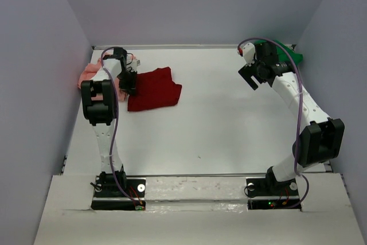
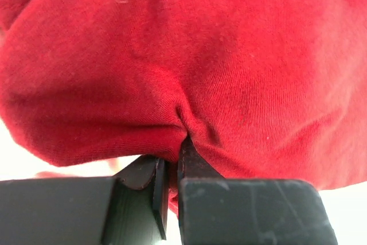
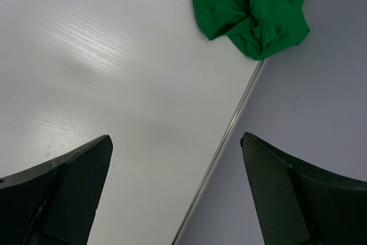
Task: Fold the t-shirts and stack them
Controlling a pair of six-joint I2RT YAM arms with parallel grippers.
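The dark red t-shirt lies folded on the table at the back left. My left gripper is shut on its left edge; in the left wrist view the red cloth is pinched between the jaws of that gripper. The salmon pink t-shirt is bunched at the left wall, behind the left arm. The bright green t-shirt is crumpled in the back right corner, also in the right wrist view. My right gripper is open and empty in front of it, above the table top, well in from its right edge.
Grey walls close in the white table at the left, back and right. The right wall meets the table well to the right of the right gripper. Both arm bases stand on the near ledge.
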